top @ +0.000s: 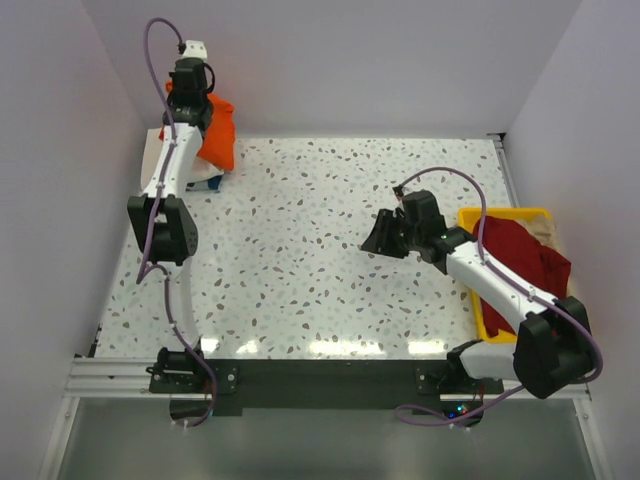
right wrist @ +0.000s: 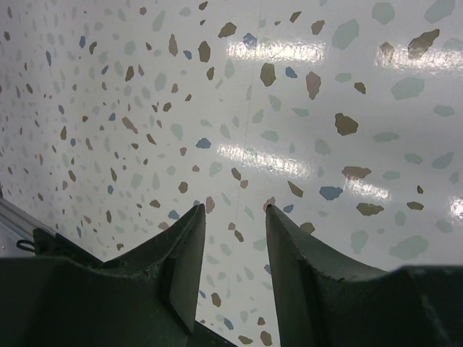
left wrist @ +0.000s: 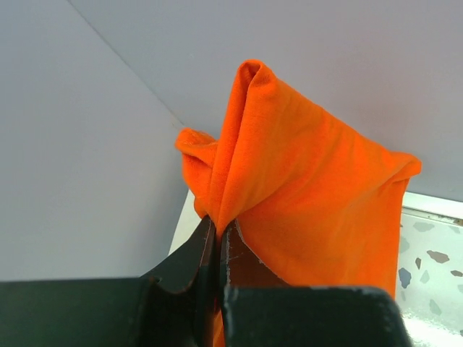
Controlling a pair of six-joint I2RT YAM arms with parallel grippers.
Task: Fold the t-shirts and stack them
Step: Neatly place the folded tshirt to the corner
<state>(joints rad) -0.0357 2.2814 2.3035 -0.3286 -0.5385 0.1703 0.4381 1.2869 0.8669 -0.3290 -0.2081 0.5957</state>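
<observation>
My left gripper (left wrist: 219, 224) is shut on a fold of the bright orange t-shirt (left wrist: 311, 195), and the cloth bunches out from between the pinched fingers. From above, this t-shirt (top: 218, 135) hangs from the left gripper (top: 188, 100) at the far left corner, lifted off the table. The dark red t-shirt (top: 520, 262) lies crumpled in the yellow tray (top: 500, 214), with a bit of cream cloth (top: 547, 228) beside it. My right gripper (top: 385, 236) hovers over the table, right of the middle. Its fingers (right wrist: 187, 246) stand open with only the speckled tabletop between them.
A white flat thing (top: 198, 177) with a small blue spot at its edge lies on the table under the hanging orange cloth, partly hidden by the left arm. Grey walls close in the table on the left, back and right. The tray sits at the right edge.
</observation>
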